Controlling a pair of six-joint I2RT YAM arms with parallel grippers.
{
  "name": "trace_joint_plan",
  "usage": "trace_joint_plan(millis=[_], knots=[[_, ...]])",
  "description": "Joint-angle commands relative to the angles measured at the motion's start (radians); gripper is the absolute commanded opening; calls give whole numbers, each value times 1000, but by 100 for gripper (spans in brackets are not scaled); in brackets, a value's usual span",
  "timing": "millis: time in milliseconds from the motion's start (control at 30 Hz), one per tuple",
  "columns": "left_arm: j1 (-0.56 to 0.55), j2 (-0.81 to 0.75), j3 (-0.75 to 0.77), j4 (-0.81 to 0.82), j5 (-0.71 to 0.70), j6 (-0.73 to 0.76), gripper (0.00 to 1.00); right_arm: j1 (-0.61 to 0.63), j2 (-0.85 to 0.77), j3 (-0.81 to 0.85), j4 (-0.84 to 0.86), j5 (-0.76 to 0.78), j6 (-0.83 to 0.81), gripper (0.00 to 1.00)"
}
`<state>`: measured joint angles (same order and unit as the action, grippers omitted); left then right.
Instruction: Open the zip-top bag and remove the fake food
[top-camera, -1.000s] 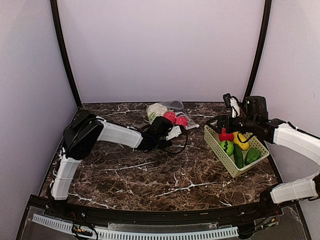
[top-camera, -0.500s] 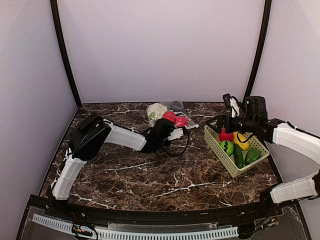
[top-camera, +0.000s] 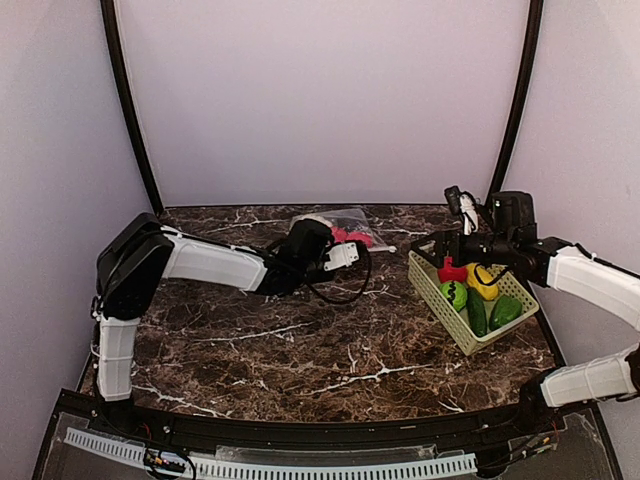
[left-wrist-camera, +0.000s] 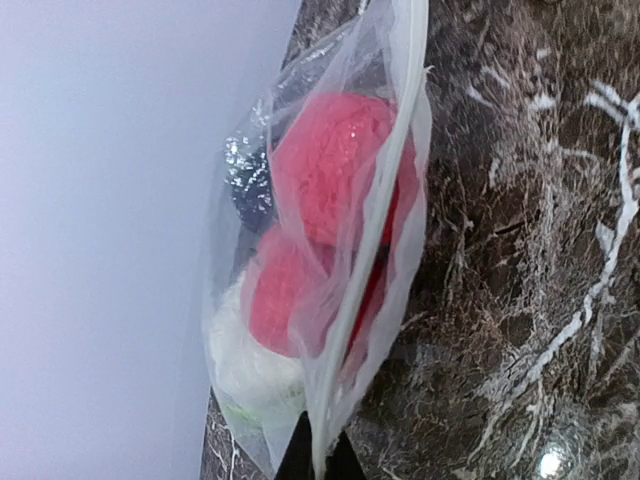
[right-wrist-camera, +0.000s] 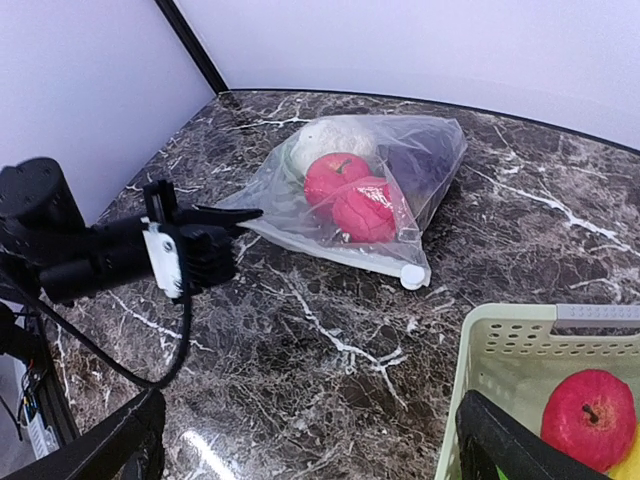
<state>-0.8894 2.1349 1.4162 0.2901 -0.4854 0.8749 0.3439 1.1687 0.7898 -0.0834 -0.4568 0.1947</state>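
Clear, thin plastic is what I'm dealing with: the dotted, floppy zip-top bag (right-wrist-camera: 370, 190) lies at the far edge of the brown marbled desk (top-camera: 300, 340), about midway along it. Inside are a white cauliflower with green leaves (right-wrist-camera: 330, 140), two red round fruits (right-wrist-camera: 335, 178) and a dark purplish piece (right-wrist-camera: 415, 160). My left pincer (right-wrist-camera: 240, 214) is at the bag's left corner. From the left wrist camera its tips look closed together on the stiffer zip strip.

I judge the film light, slick and quick to crumple, so the zip strip is the only firm hold. The white slider (right-wrist-camera: 410, 275) sits at the strip's right end, and the mouth looks sealed. The rounded toys will likely roll once it opens.

Near the right edge stands the light-green lattice plastic basket (right-wrist-camera: 510, 330). My right pincer (top-camera: 440, 248) hovers over its far-left corner, fingers spread wide and holding nothing.
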Motion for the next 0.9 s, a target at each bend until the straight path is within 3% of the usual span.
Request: trace_joint_plan(millis=[0, 233, 433, 733, 867], knots=[[-7, -203, -40, -143, 115, -93, 1, -4, -43, 13, 28, -86, -34, 99], [9, -367, -64, -381, 296, -168, 1, 56, -129, -9, 45, -122, -91, 99], [20, -555, -131, -440, 434, -190, 1, 110, -176, -28, 56, -208, -117, 97], [40, -628, -7, -729, 602, -273, 1, 210, -272, -92, 127, -255, -152, 84], [41, -640, 17, -763, 633, -323, 1, 249, -283, -144, 223, -280, -124, 76]])
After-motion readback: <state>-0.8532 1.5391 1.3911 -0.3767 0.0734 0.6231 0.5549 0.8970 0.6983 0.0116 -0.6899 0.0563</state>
